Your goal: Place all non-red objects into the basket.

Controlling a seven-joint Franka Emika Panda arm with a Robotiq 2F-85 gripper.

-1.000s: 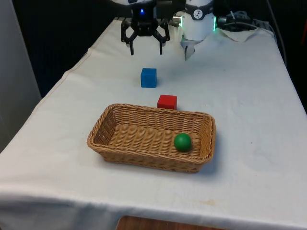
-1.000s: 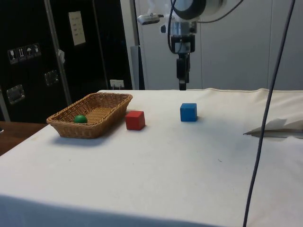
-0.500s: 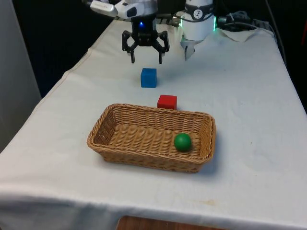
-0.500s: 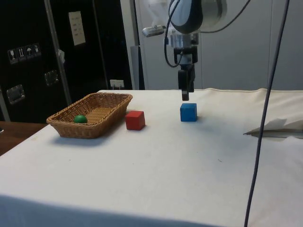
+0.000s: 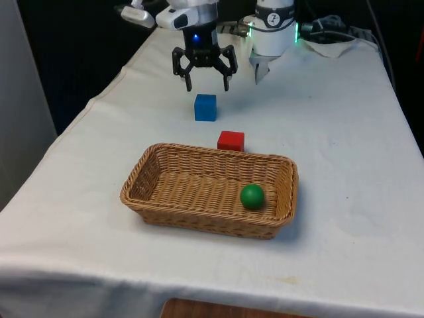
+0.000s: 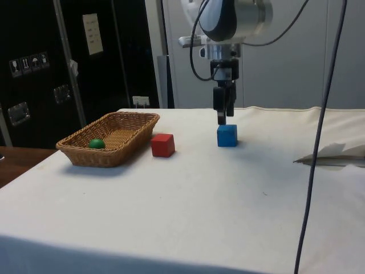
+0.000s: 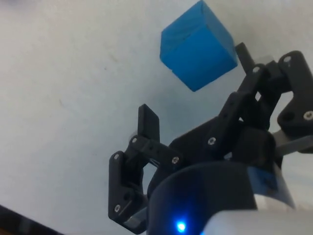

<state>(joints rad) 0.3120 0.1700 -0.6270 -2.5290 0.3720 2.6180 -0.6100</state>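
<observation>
Blue cube (image 5: 205,107) sits on the white cloth (image 5: 331,132) just below and in front of the gripper (image 5: 206,84) in the front view, a small gap separating it from the spread fingertips, which hang in the air with nothing between them. Nearer the camera than the gripper lie the red cube (image 5: 230,140), then the wicker basket (image 5: 159,199) with the green ball (image 5: 252,196) resting inside it, towards the front view's right end.

From the side, the gripper (image 6: 223,118) points straight down, its tips just above the top face of the blue cube (image 6: 227,135) and not touching it. The red cube (image 6: 162,145) stands apart from the gripper, between the blue cube and the basket (image 6: 120,149); the green ball (image 6: 96,143) shows over the rim.

At the wrist, the gripper (image 7: 195,93) has its black fingers (image 7: 147,128) wide apart, and the blue cube (image 7: 198,45) lies on the cloth just beyond them, turned corner-on.
</observation>
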